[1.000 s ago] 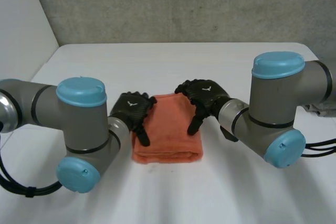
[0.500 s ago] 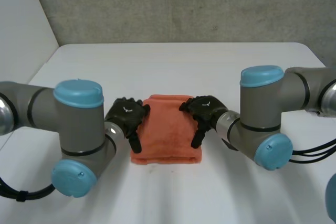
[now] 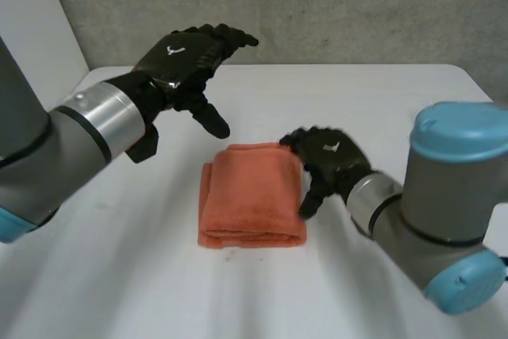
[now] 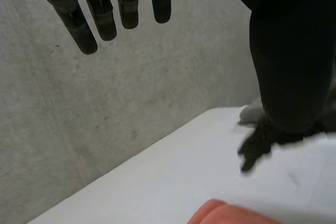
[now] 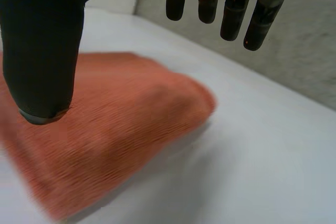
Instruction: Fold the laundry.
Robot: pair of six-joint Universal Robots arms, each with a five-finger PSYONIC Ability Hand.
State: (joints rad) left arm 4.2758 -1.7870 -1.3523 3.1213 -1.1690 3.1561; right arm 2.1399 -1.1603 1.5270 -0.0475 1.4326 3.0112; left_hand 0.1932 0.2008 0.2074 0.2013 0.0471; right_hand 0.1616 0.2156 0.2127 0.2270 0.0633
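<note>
The towel is lying folded on the tabletop, seemingly finished; the left robot hand is hovering released, the right robot hand open beside it.

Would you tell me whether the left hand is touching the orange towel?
Apart. The head view shows the left hand in the air, with table between it and the orange towel.

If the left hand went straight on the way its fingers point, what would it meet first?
Likely the concrete wall behind the table. The left hand is raised, open, and its wrist view shows nothing nearer in that line; depth is unclear.
</note>
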